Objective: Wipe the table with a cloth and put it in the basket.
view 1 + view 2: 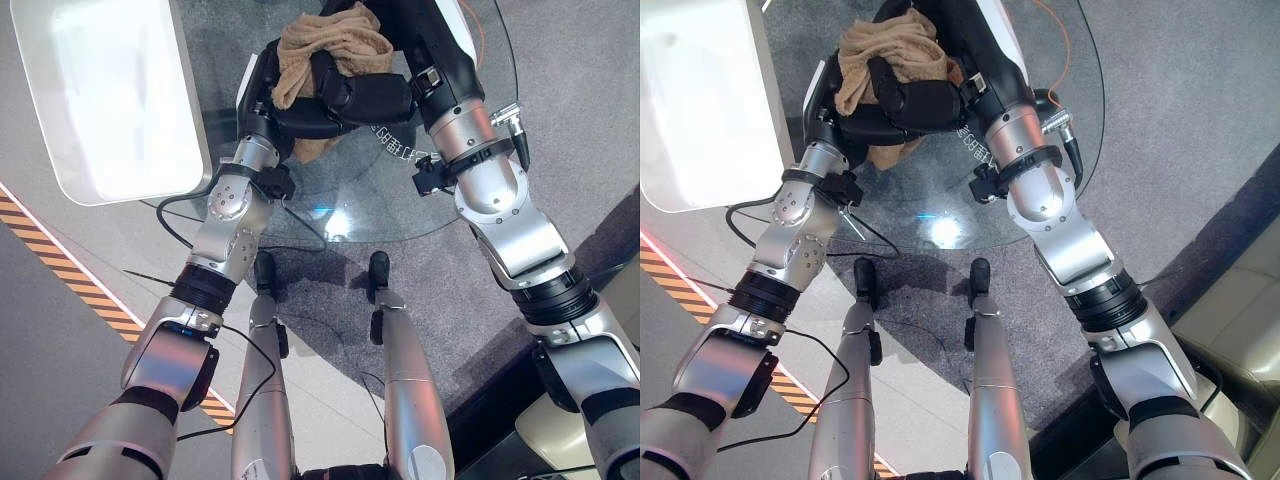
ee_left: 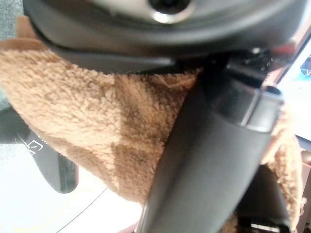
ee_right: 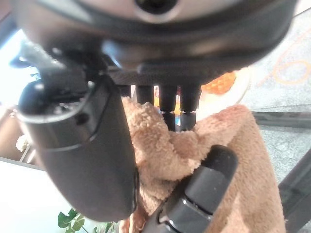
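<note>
Gripping a tan cloth [image 1: 330, 45] bunched between them, the left robot hand [image 1: 300, 110] and right robot hand [image 1: 375, 95] meet above the glass tabletop [image 1: 340, 200], apparently passing or regathering it.

White tray [image 1: 110, 100] (left), grey carpet [image 1: 590, 120].

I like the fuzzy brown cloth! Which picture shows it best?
The left eye view: there the fluffy tan cloth shows whole, bunched between the left hand and the right hand above the round glass table. The right eye view shows much the same. Both wrist views give fuzzy close-up patches.
</note>
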Motion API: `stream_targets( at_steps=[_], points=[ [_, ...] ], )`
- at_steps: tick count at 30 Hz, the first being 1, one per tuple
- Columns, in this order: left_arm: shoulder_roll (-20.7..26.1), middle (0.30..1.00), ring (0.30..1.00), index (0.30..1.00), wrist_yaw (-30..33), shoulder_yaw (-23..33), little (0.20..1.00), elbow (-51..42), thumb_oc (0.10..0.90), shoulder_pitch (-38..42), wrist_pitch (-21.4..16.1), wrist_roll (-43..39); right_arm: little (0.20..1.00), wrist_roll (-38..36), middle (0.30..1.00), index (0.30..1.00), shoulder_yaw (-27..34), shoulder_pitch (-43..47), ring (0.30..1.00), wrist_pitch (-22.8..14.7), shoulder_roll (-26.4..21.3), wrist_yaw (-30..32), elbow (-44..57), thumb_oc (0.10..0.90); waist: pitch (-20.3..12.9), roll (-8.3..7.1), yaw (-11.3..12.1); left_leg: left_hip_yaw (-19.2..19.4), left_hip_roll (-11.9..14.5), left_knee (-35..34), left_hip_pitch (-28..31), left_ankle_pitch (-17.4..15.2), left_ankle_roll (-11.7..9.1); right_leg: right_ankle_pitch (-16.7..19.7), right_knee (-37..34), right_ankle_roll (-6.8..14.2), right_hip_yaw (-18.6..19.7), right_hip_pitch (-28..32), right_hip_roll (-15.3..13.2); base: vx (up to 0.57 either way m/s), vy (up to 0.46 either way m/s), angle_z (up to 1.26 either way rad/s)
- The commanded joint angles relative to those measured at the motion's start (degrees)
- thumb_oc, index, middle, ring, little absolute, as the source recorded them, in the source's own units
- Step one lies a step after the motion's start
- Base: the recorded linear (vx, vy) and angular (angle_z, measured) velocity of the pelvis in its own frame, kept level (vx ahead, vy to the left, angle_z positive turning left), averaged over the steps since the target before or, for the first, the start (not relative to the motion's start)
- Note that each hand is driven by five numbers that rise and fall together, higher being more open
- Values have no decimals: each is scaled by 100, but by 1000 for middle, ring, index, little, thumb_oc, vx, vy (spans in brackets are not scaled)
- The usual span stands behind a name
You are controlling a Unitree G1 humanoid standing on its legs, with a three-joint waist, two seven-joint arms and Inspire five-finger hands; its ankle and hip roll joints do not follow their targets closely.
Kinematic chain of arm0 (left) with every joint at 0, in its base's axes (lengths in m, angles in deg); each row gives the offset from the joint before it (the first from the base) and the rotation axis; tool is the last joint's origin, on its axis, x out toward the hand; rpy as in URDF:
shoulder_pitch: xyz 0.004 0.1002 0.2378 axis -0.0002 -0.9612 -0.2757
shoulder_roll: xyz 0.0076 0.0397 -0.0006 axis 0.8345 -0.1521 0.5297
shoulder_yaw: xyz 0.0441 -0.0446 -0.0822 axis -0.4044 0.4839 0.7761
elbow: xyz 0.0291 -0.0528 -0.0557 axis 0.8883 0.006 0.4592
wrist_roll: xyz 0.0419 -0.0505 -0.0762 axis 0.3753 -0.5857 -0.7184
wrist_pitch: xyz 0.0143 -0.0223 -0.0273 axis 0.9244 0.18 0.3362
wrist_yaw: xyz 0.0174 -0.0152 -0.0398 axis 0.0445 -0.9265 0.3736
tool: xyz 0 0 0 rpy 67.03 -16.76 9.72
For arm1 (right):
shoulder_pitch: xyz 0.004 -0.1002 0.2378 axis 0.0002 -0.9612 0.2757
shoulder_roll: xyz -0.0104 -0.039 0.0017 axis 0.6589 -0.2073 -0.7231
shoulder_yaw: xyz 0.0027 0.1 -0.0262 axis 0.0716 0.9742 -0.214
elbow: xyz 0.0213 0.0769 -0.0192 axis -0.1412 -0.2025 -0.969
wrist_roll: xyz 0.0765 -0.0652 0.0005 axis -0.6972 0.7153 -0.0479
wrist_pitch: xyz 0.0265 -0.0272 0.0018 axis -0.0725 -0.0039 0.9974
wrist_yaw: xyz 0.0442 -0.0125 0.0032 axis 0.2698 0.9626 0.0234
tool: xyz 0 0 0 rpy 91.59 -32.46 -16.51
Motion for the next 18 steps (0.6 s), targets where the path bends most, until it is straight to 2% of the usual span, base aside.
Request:
stream_targets(
  at_steps=[1, 18],
  points=[
    [-212, 300, 300, 300, -482, 4, 200, -410, 100, 444, -358, -203, 900, -396, 900, 900, 795, 838, 900, -685, 383, 217, 744, 800, -139, -224, 107, 425, -334, 172, 228, -630, 405, -52, -664, -222, -200, 582, 656, 0, 0, 0],
    [-212, 300, 300, 300, -628, 43, 200, -433, 100, 411, -256, -459, 900, -713, 900, 900, 882, 819, 900, -662, 405, 72, 698, 800, -139, -263, 120, 410, -344, 193, 278, -646, 411, -42, -675, -229, -207, 649, 653, 0, 0, 0]
  ],
)
